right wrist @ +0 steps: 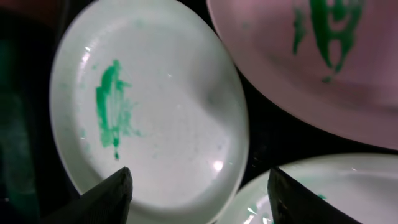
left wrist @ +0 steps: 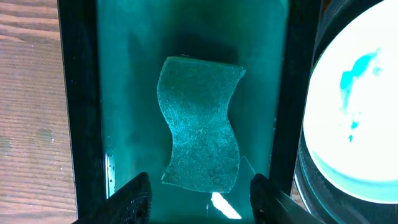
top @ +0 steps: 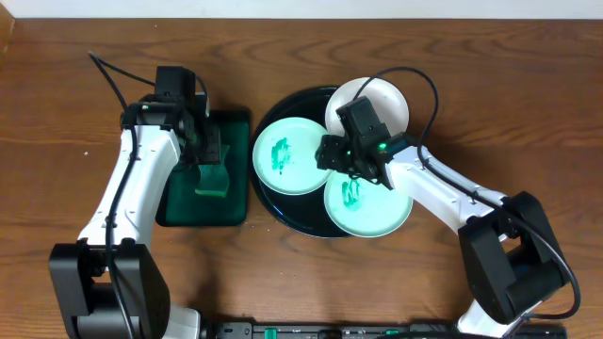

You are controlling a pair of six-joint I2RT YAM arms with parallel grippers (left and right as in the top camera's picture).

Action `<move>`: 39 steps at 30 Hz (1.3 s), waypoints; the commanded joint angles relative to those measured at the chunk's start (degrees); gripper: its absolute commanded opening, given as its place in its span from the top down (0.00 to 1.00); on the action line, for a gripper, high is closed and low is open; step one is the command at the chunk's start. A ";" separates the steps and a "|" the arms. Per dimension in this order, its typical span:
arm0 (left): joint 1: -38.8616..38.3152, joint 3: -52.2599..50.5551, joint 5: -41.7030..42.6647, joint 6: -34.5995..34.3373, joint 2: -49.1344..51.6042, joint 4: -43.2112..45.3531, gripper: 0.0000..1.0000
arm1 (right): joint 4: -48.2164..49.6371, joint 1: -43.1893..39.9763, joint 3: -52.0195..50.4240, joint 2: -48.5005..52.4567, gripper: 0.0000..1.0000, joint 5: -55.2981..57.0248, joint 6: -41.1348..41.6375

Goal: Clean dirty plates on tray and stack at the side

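- Brown wood-grain tabletop (top: 57,113) lies under everything. On it sits the large round glossy black tray (top: 292,215), with a smaller dark green rectangular tray (top: 188,209) just beside it on my left.
- All three plates are on the black tray: a pale mint round plate (top: 287,155) smeared green at its left, a second smeared mint plate (top: 369,209) at the front, and a white round plate (top: 391,102) at the back (my right arm hides part of it).
- My right gripper (right wrist: 202,193) hangs over the pale mint round plate with its fingers spread wide and nothing between them. I cannot tell whether they touch it.
- My right wrist view cuts off the other two plates at its edges, and one looks pinkish there.
- My left gripper (left wrist: 200,199) is spread too, hovering well above a wavy green scouring sponge (left wrist: 200,121) in the green tray (only the fingertips show).
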 commanded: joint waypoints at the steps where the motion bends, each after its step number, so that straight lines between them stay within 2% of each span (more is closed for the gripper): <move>1: -0.13 -0.44 -0.50 0.33 0.02 0.07 0.48 | 0.83 -0.15 0.76 0.31 0.33 -0.28 1.25; 11: -0.13 -0.46 -0.48 0.33 0.02 0.04 0.48 | 3.52 -0.20 0.76 7.37 0.34 -0.44 1.22; 14: -0.13 -0.46 -0.46 0.31 0.02 0.02 0.48 | 4.44 -0.17 0.76 8.04 0.42 -0.46 1.25; 16: -0.13 -0.46 -0.46 0.33 0.02 0.02 0.61 | 4.83 -0.17 0.76 8.07 0.72 -0.46 1.22; 17: -0.13 -0.46 -0.46 0.33 0.02 0.04 0.63 | 4.83 -0.20 0.76 8.07 0.91 -0.44 1.22; 18: -0.13 -0.46 -0.46 0.33 0.02 0.04 0.64 | 4.76 -0.17 0.76 8.07 0.98 -0.44 1.22; 20: -0.13 -0.46 -0.46 0.33 0.02 0.04 0.67 | 4.46 -0.17 0.76 8.07 0.99 -0.42 1.22; 25: -0.13 -0.46 -0.48 0.33 0.02 0.04 0.67 | 4.22 -0.20 0.76 8.07 0.99 -0.42 1.22; 29: -0.13 -0.63 -0.44 0.33 0.20 0.24 0.60 | 3.98 -0.17 0.76 8.07 0.99 -0.42 1.20; 34: -0.15 -2.08 2.54 0.35 1.18 1.64 0.47 | 3.69 -0.20 0.76 8.07 0.99 -0.42 0.98; 39: -0.15 -3.78 4.55 0.28 5.46 1.95 0.48 | 3.34 -0.20 0.76 8.07 0.99 -0.44 0.98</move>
